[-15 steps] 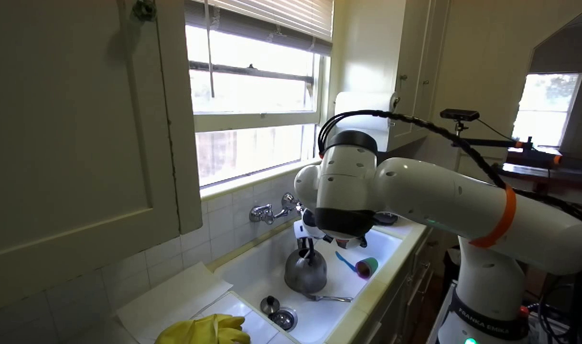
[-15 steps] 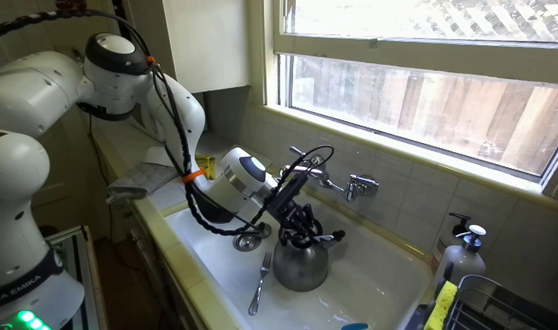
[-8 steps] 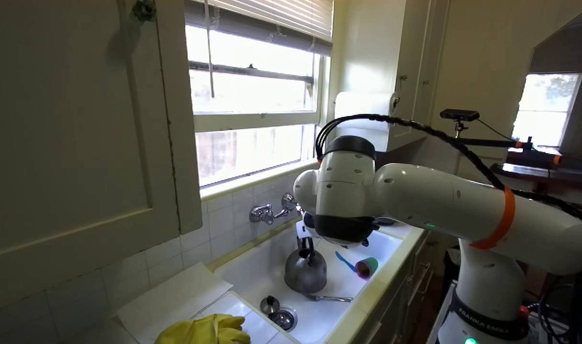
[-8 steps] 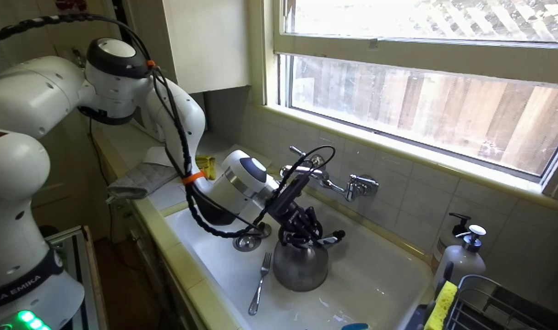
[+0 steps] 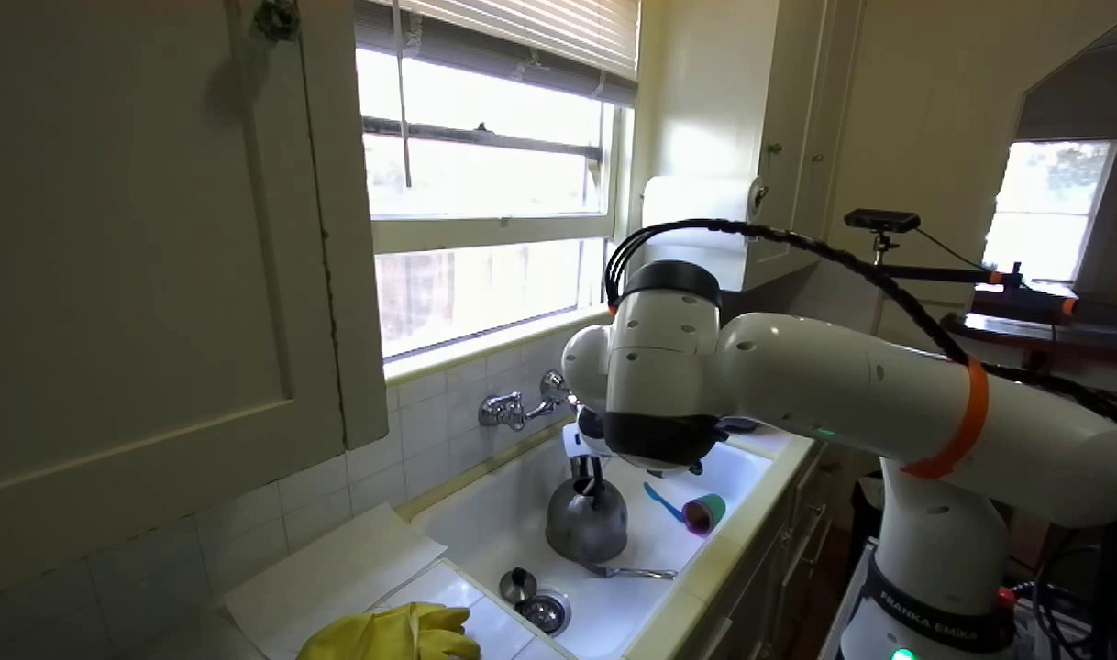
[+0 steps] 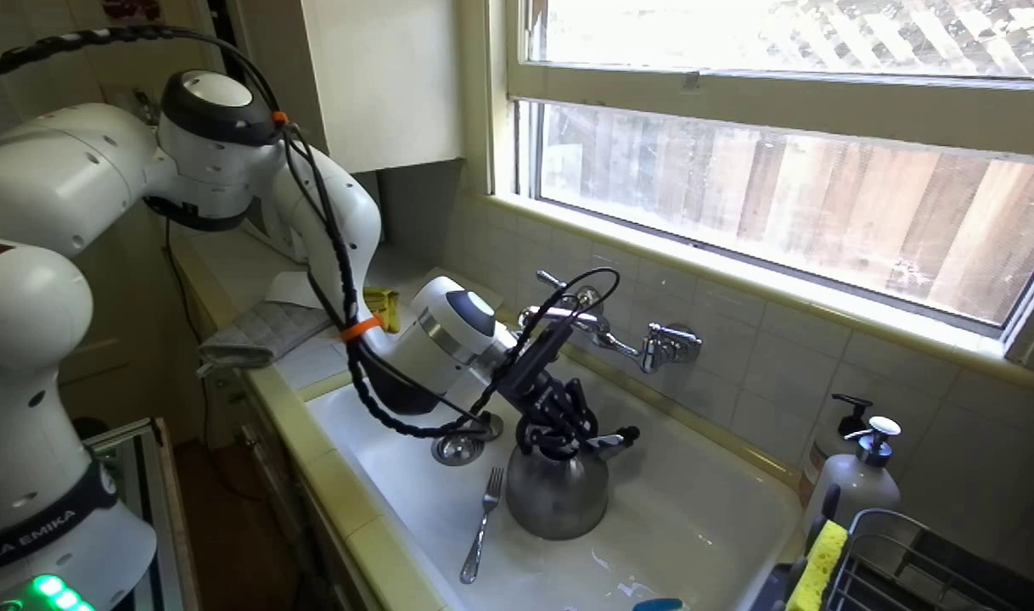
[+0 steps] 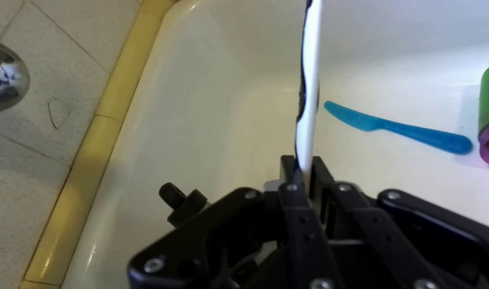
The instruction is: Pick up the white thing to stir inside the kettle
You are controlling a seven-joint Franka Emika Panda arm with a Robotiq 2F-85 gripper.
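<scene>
A: In the wrist view, where is the white stick (image 7: 311, 74)?
B: In the end effector (image 7: 304, 161), which is clamped on it. One length of it shows beyond the grip; the rest is hidden. A blue knife (image 7: 393, 125) lies apart from it, to the right, on the bottom of the sink (image 7: 248, 128).
A: So the pick-up is done?
B: I'd judge so. Stirring, or settling in to stir, looks like the step in hand.
A: What about the kettle (image 6: 558, 502)?
B: In an exterior view it stands upright in the sink, and the end effector is right over its top. A fork (image 6: 484, 522) lies just beside the kettle, on the left there.
A: Does the stick reach inside?
B: I cannot tell from that; the end effector covers the spot.
A: And the cup (image 5: 703, 513)?
B: In an exterior view it lies on its side near the knife, right of the kettle and apart from it. The arm (image 5: 664, 367) hides most of the end effector, though what shows sits at the kettle's top.
A: What does the next move call for?
B: Small, slow circles over the middle of the kettle, I'd say, with a firm grip. A wide sweep might push the kettle along the sink, as I see nothing bracing it.
</scene>
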